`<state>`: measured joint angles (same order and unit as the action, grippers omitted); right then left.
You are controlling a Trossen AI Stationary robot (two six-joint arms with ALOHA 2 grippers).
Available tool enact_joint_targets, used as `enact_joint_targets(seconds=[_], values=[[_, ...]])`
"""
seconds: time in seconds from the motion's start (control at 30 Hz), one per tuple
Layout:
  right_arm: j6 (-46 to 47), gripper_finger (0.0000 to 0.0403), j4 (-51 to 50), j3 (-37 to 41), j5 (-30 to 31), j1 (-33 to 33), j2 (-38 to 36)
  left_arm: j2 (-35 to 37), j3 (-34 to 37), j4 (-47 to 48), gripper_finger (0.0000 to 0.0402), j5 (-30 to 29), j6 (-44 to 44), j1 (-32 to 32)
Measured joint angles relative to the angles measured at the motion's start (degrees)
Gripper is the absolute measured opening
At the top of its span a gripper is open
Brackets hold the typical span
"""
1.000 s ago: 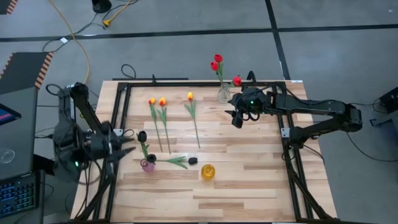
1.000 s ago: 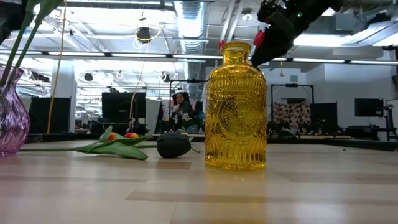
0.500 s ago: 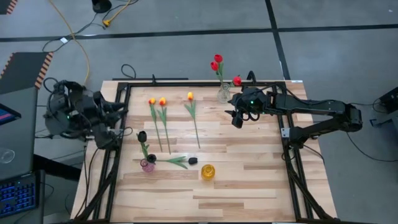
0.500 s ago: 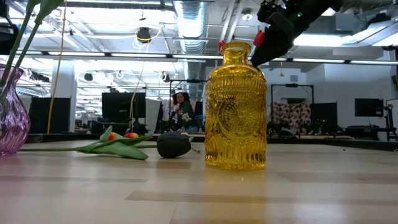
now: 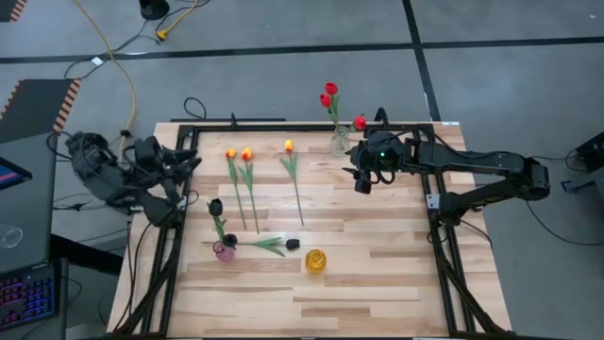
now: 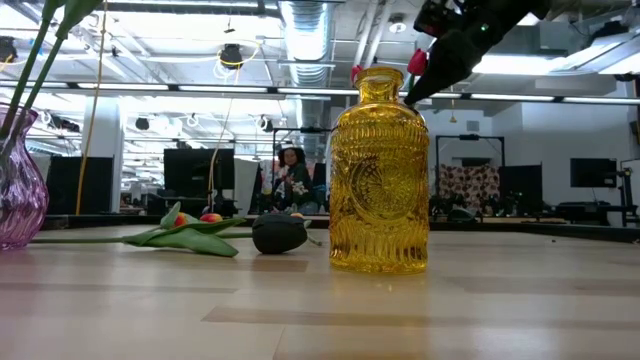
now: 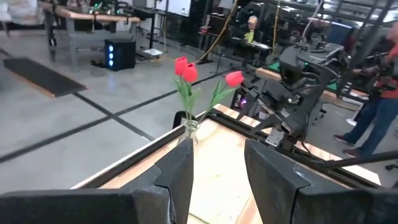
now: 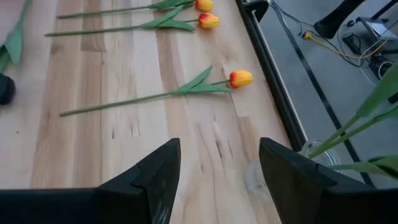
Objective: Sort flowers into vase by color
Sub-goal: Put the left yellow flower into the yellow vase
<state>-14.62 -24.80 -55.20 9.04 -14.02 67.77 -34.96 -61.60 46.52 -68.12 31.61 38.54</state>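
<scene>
We see the right gripper (image 5: 363, 179) hanging above the far right part of the wooden table (image 5: 377, 264), its two fingers (image 8: 155, 171) spread wide apart with nothing between them. Just beside it, toward the far edge, stands a small clear vase (image 5: 340, 144) holding three red tulips (image 5: 330, 93), one head leaning out close to the gripper's wrist. Farther from this gripper, toward the left arm, three yellow-orange tulips lie flat on the wood: a single one (image 5: 289, 146) nearest, then a pair (image 5: 238, 154) side by side, all with heads toward the far edge and stems running toward the near edge. The right wrist view shows the nearest one (image 8: 239, 78) lying ahead of the open fingers. The left gripper (image 5: 189, 162) sits over the table's left edge, above the black frame (image 5: 283, 126), raised and pointing across toward the right arm; its fingers (image 7: 177, 180) stand partly apart and we see nothing held between them. Nearer than that gripper, a pink vase (image 5: 225, 250) holds black tulips (image 5: 216, 206), another black tulip (image 5: 292, 244) lies on the wood just beside it, and a yellow glass vase (image 5: 315, 261) stands empty a little farther along. In the low view a person (image 6: 290, 165) shows in the room behind.
</scene>
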Motion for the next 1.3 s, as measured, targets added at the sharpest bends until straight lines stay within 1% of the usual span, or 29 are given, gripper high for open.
enact_joint_targets(seconds=[0.17, 0.23, 0.33, 0.6, 0.77, 0.83, 0.93, 1.1, 1.3], values=[[0.0, 0.0246, 0.7, 0.0, 0.0, 0.0, 0.0, -0.2, 0.0, 0.3, 0.0130, 5.8, 3.1, -6.1], [0.0, 0.0246, 1.3, 0.0, 0.0, 0.0, 0.0, -0.5, 0.0, 0.4, 0.0130, 7.0, 4.7, -8.9], [0.2, 0.0246, 1.5, 0.0, 0.0, 0.0, 0.0, -0.7, 0.0, 1.0, 0.0130, 10.4, 5.9, -13.5], [0.2, 0.0246, 1.5, 0.0, 0.0, 0.1, 0.0, -2.9, 0.0, 4.9, 0.0130, 22.4, 12.0, -26.9], [0.2, 0.0246, 2.1, 0.0, 0.0, 0.1, 0.0, -4.9, 0.0, 5.5, 0.0130, 31.4, 12.5, -33.8], [0.2, 0.0246, 2.8, 0.0, 0.0, 0.1, 0.0, -5.3, 0.0, 5.8, 0.0130, 33.7, 12.5, -35.6], [0.2, 0.0246, 3.1, 0.0, 0.0, 0.1, 0.0, -6.0, 0.0, 8.7, 0.0130, 35.2, 13.2, -37.8], [0.2, 0.0246, 3.1, 0.0, 0.0, 0.1, 0.0, -7.7, 0.0, 16.5, 0.0130, 37.7, 17.3, -41.2], [0.9, 0.0246, 3.1, 0.0, 0.0, 0.1, 0.0, -9.7, 0.0, 22.2, 0.0130, 39.0, 19.6, -45.4]])
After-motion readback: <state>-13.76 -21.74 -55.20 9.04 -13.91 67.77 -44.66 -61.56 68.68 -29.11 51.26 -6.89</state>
